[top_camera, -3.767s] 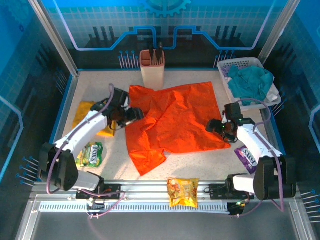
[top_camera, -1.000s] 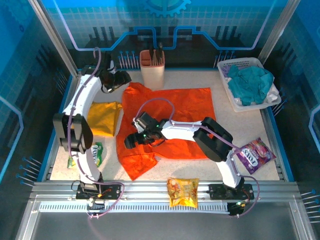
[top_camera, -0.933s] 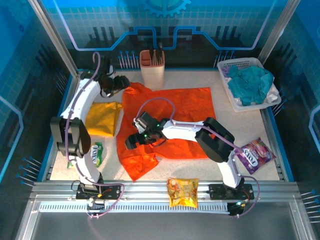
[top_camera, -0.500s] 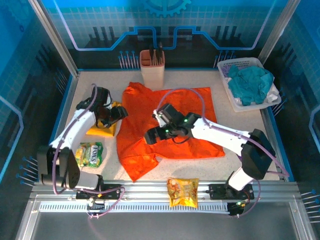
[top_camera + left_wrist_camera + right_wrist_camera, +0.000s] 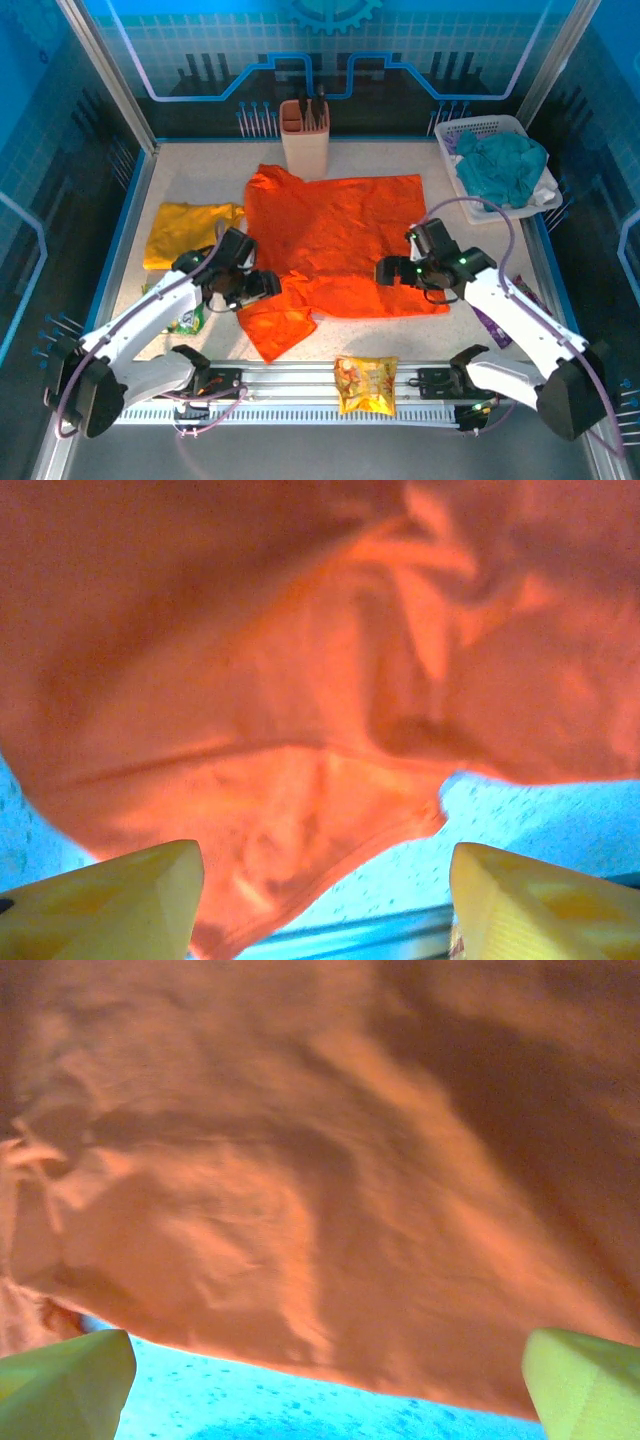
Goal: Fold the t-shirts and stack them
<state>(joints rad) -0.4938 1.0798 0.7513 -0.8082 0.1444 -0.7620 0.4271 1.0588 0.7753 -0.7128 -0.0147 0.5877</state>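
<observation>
- The orange t-shirt [image 5: 340,240] is spread across the middle of the table. It is wrinkled, a sleeve trails at its near left corner, and no finished fold is seen.
- The mustard yellow t-shirt [image 5: 185,228] lies neatly folded at the left, just beside the orange one. Nothing is stacked.
- Most of the task is judged to be left: the orange one's fold and the stacking.
- The left gripper [image 5: 266,286] is held over the near left sleeve. Its yellow fingers [image 5: 130,890] are parted and nothing is pinched.
- The right gripper [image 5: 388,271] is likewise spread and empty, at the shirt's near right edge.
- Counted are two t-shirts, two grippers and three snack packets: orange-yellow packet [image 5: 366,383], green packet [image 5: 190,320] and purple packet [image 5: 490,324].
- One white basket [image 5: 480,125] with one teal cloth [image 5: 500,165] is also counted.
</observation>
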